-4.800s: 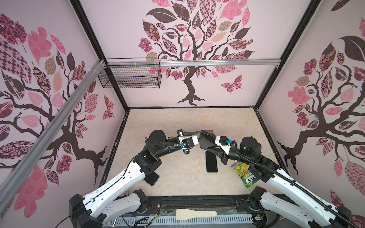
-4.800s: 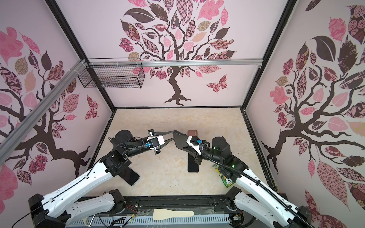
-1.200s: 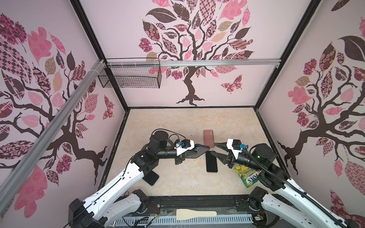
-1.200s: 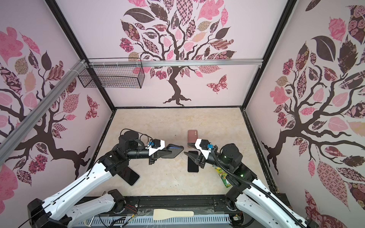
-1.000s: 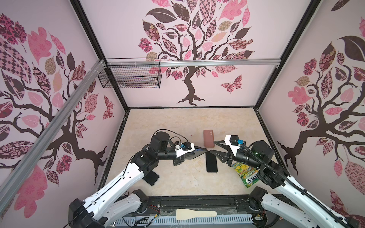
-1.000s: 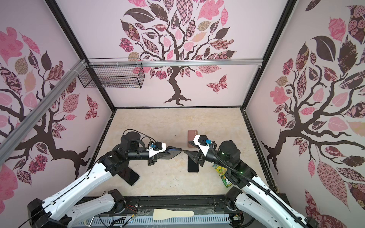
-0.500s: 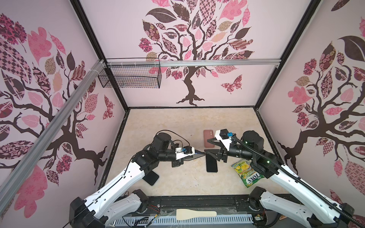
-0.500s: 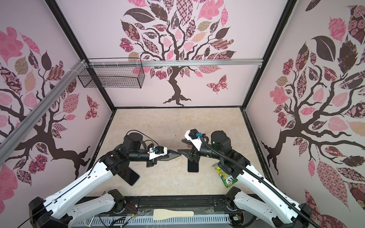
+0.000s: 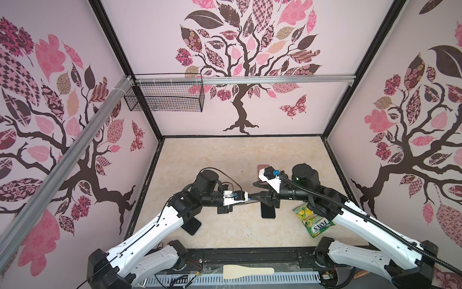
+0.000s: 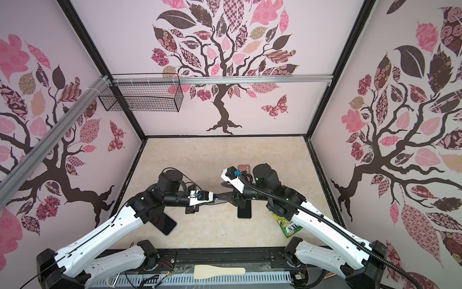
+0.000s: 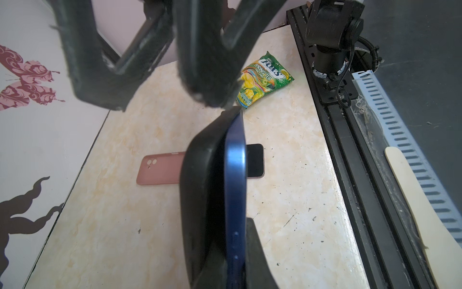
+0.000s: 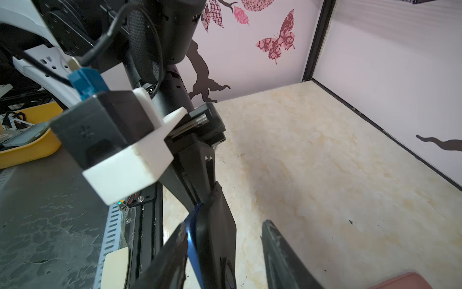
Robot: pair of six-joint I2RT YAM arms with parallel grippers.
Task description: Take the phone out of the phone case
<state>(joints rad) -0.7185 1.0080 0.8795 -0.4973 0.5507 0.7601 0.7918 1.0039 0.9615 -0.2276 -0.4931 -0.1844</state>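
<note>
I see the phone rimmed in glossy blue metal, the phone case in matt black plastic, my desk smooth, marbled.

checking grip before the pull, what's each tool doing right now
left tool: closed on the blue phone in its black case
right tool: open, near the phone's far end

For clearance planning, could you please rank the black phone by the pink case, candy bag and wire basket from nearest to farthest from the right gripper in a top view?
1. black phone, on the table beneath the right gripper.
2. candy bag, to its right.
3. wire basket, on the back rail.
</note>
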